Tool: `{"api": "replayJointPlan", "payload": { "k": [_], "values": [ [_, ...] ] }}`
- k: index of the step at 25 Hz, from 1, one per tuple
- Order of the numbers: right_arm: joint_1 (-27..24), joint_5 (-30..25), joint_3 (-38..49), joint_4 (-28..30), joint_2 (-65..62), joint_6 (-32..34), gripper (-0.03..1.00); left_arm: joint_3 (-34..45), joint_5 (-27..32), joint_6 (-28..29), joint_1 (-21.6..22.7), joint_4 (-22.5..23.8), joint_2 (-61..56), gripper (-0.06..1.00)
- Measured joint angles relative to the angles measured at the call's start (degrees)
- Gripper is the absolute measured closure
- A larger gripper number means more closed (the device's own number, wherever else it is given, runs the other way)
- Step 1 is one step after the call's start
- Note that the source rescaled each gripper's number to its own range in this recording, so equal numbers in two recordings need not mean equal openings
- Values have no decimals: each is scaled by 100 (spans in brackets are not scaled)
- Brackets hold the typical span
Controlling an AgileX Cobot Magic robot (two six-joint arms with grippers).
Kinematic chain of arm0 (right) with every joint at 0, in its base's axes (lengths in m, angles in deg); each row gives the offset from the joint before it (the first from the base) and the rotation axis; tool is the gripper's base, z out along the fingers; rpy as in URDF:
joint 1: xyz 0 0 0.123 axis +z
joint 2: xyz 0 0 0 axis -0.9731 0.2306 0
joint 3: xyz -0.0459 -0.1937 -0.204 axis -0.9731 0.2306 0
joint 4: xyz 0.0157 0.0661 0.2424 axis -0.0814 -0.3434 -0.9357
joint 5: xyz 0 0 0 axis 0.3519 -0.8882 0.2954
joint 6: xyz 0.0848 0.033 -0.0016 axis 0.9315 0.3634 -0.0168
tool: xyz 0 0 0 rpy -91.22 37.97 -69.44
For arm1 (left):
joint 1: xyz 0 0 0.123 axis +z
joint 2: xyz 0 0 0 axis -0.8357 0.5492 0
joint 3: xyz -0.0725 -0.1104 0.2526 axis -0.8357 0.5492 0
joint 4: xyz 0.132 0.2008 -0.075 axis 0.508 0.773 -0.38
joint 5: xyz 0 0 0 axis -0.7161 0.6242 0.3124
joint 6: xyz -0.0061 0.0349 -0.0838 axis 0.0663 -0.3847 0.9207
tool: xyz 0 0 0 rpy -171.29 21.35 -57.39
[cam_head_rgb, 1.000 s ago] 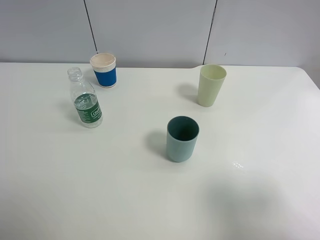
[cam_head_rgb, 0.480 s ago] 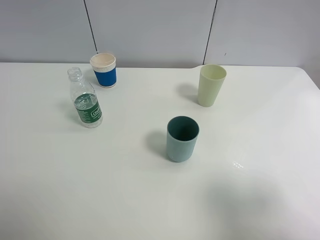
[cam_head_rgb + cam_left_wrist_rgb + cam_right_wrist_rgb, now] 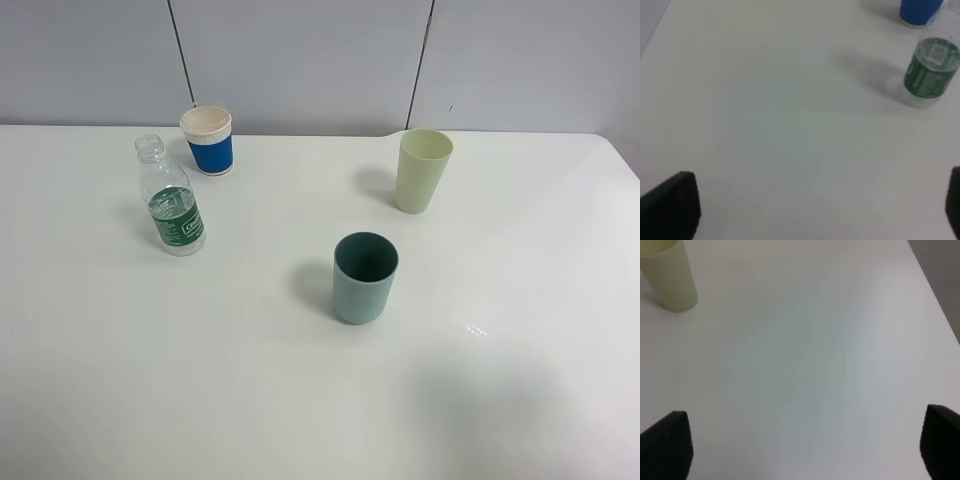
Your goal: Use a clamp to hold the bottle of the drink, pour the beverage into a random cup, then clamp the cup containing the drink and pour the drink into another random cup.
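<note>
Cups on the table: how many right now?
3: the blue-and-white paper cup back left, beside the bottle; the pale yellow-green tumbler back right; the teal tumbler near the centre. Nothing looks hidden.

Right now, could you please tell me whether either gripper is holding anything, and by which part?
Nothing is held: the left gripper and the right gripper are both open and empty, clear of the bottle.

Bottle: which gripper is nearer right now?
Left. The left gripper, open, has the bottle in its wrist view, ahead of it and not touching. The right gripper faces the yellow-green cup, across the table from the bottle.
</note>
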Motion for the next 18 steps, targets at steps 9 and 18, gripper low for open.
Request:
{"api": "replayJointPlan", "payload": {
  "k": [9,18],
  "values": [
    [0,0,0,0,0,0,21,0,0,0,0,0,0,-5],
    [0,0,0,7,0,0,21,0,0,0,0,0,0,-5]
  ]
}}
